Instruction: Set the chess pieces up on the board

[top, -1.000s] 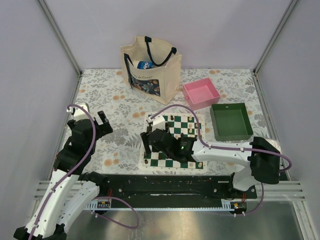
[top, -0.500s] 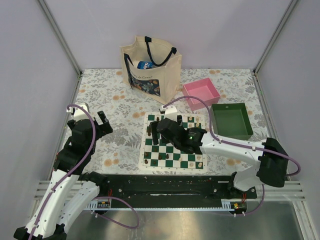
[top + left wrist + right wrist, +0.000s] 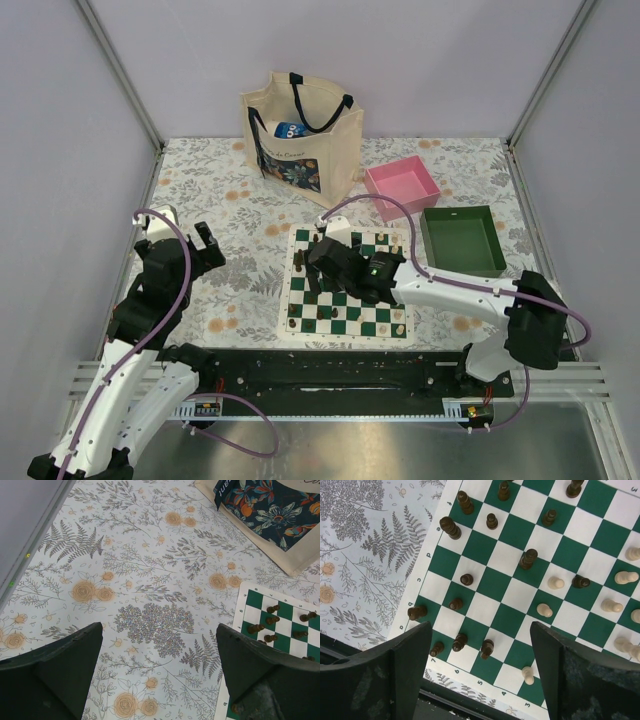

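From above, the board [image 3: 330,322] lies on the desk [image 3: 220,180]. The right tool [image 3: 318,268] hovers over its far-left squares, and the left tool [image 3: 205,243] hangs well apart. Left wrist: fingers [image 3: 60,665] spread wide, empty (a board corner shows at right). Right wrist: fingers spread, holding nothing, with dark and cream chess pieces [image 3: 527,559] beneath.

A lab test cell: blank panel walls [image 3: 400,60], aluminium frame [image 3: 117,70] (floral cloth [image 3: 210,200] underneath)
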You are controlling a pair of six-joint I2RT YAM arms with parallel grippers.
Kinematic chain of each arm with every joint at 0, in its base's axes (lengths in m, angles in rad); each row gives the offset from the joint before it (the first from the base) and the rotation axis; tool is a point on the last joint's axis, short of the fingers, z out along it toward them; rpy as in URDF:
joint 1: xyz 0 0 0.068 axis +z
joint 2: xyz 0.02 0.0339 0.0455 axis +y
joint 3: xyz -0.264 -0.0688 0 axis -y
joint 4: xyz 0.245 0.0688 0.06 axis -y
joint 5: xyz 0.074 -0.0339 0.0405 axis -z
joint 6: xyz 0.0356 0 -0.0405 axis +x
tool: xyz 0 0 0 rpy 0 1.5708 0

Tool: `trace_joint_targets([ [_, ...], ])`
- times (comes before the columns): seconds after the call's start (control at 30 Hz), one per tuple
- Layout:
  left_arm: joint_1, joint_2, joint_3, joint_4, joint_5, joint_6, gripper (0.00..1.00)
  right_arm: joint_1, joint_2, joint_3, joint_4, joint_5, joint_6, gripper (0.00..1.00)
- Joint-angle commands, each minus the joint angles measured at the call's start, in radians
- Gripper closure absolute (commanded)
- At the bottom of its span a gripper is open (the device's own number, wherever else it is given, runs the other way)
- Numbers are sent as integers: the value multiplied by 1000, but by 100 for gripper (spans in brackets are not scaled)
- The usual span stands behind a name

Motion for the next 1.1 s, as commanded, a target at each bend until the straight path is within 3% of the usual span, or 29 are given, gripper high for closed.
trace_joint_targets([
  [0.0,8,-9,-5,50,6,-11,1,-12,34,23,-5,-73,46,16],
  [0.37,16,2,-3,49,16,-13,1,-20,168,77,-3,-170,60,37],
  [0.6,22,5,-3,55,26,-11,1,-18,155,49,-3,-216,78,46],
  [0.83,28,5,-3,55,40,-11,1,-15,157,25,11,-308,49,49],
  [1.07,29,5,-6,55,42,-11,1,-6,177,18,6,-300,69,49],
])
